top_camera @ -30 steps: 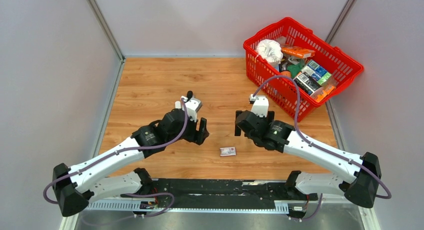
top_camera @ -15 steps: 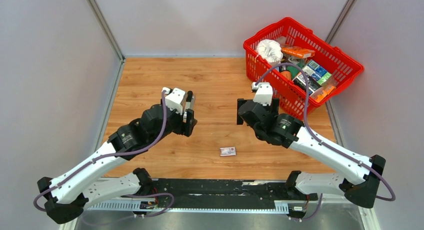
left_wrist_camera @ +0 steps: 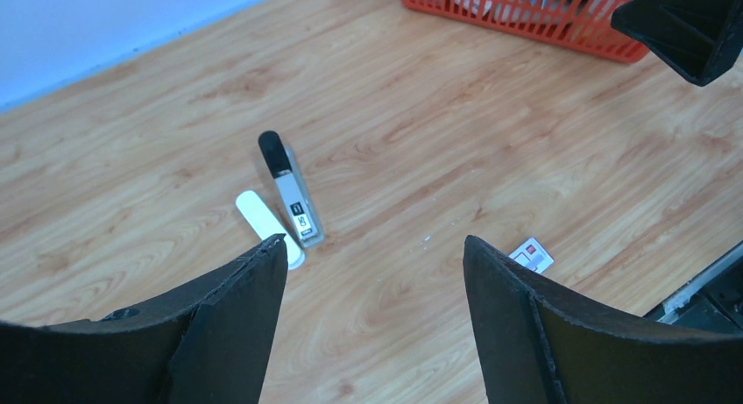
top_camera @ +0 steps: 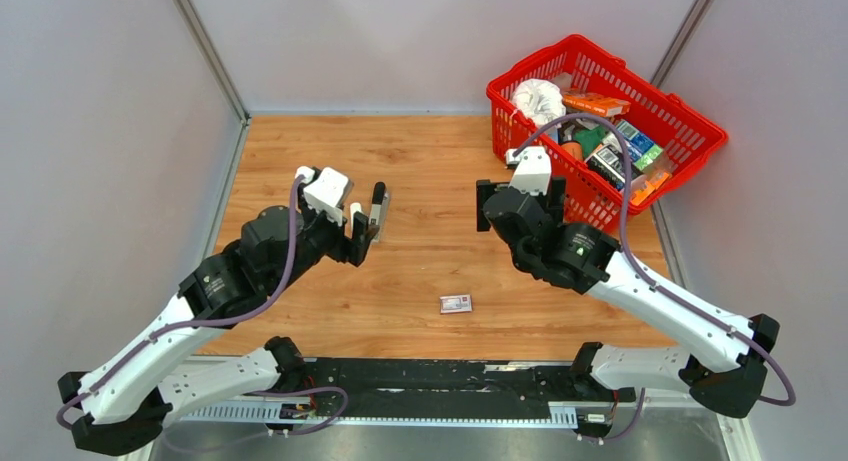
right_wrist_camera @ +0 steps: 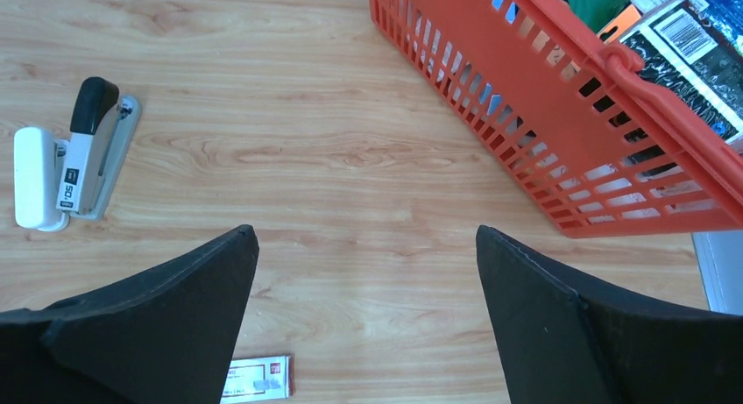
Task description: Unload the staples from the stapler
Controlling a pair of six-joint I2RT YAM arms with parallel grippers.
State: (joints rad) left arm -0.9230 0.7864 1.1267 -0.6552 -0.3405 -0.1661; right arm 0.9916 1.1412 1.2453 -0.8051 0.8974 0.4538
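Note:
The stapler [left_wrist_camera: 290,194] lies closed on the wood, with a grey body, a black tip and a white part [left_wrist_camera: 265,223] beside it. It also shows in the top view [top_camera: 377,207] and in the right wrist view [right_wrist_camera: 90,157]. My left gripper [top_camera: 358,243] hangs open and empty just near-left of it, the jaws wide apart [left_wrist_camera: 375,242]. My right gripper [top_camera: 490,207] is open and empty over bare wood to the stapler's right [right_wrist_camera: 364,233]. A tiny pale speck [left_wrist_camera: 427,239] lies on the wood; I cannot tell if it is a staple.
A small red-and-white flat box [top_camera: 456,303] lies near the front edge, also in the left wrist view [left_wrist_camera: 531,254] and the right wrist view [right_wrist_camera: 257,378]. A red basket [top_camera: 556,193] full of goods stands at the back right, close to my right arm [right_wrist_camera: 526,115].
My left arm has drawn back to the left and away from the table's middle, uncovering the stapler. My right gripper has moved a little toward the back.

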